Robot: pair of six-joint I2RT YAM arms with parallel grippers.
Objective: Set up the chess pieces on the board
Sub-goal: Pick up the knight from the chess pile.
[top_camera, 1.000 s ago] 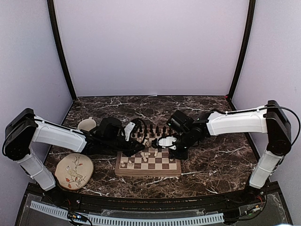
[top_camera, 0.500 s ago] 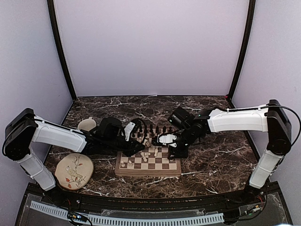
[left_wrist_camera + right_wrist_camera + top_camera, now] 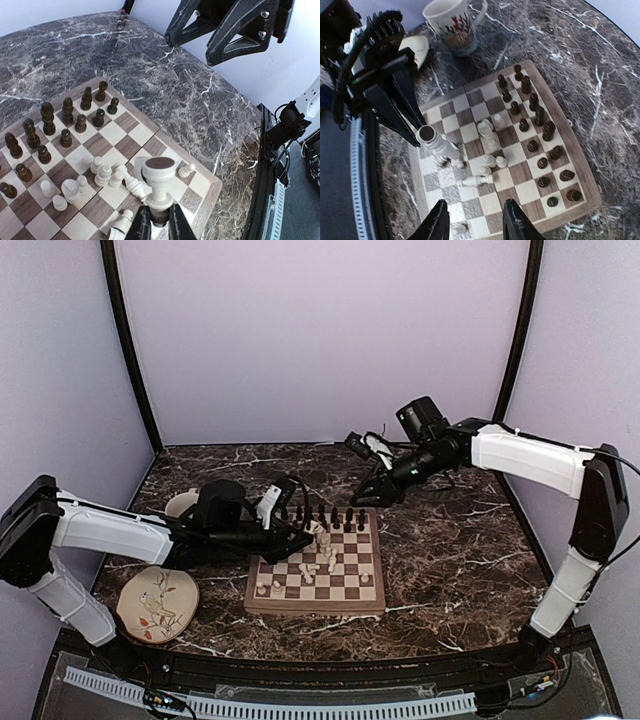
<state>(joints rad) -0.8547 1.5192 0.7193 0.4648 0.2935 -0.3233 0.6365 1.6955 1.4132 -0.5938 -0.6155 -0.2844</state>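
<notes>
On the dark marble tabletop, walled in pale lilac, the mug by the left edge is half hidden behind the left arm in the overhead view. The cream-white pieces huddled mid-board overlap too much for a sure count, about ten being made out. One plate is seen at the near-left corner, one board by the middle of the near edge, and sixteen dark pieces ranked in two rows along its far edge. One more cream-white piece is clamped, tilted, in the tightly closed left gripper over the board's left half, while the right gripper is held parted and empty above the board's far-right corner, well clear of every piece.
</notes>
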